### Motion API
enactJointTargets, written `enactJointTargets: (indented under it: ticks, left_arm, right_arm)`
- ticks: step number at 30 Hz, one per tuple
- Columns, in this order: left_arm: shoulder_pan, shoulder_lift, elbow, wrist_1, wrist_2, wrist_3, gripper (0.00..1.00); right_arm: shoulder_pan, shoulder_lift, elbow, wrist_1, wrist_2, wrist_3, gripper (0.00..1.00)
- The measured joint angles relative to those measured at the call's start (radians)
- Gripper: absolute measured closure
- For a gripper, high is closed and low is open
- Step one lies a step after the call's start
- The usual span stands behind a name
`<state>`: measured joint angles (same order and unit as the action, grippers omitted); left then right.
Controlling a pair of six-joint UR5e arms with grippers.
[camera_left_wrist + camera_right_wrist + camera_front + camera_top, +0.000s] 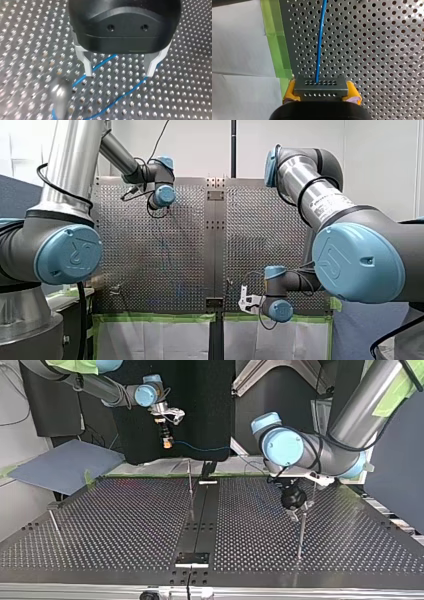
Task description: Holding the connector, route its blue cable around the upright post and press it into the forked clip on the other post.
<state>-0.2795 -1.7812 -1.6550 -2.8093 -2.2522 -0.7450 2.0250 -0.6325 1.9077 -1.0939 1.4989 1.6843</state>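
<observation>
- Hard to read first: no forked clip resolves on any post, and the rounded metal post head [60, 93] beside your left gripper [119, 73] is a blur.
- The thin blue cable [320, 42] shows a long stretch in the top view.
- Count three thin upright rods there: left rod [54, 525], middle rod [190, 485], right rod [300, 535].
- Two grippers: your right gripper [321, 93] clamps the grey rectangular connector block [320, 86] between yellow pads, and the cable runs straight ahead over the perforated metal table [387, 50].
- Your left one stands wide, gripping nothing, with two cable stretches on the table beneath.
</observation>
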Motion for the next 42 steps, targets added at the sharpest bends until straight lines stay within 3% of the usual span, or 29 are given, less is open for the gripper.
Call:
enactJointTargets:
  ticks: [16,23,42]
  left_arm:
    - [-0.007,-0.024,-0.001,-0.007,0.007,0.009,0.00]
    - [-0.011,-0.064,-0.004,-0.013,-0.017,0.009,0.00]
    - [-0.012,-0.084,-0.041,0.006,0.001,-0.032,0.00]
  right_arm:
    - [0.001,0.000,0.000,0.000,0.000,0.000,1.00]
    - [0.001,0.000,0.000,0.000,0.000,0.000,1.00]
    - [0.001,0.000,0.000,0.000,0.000,0.000,1.00]
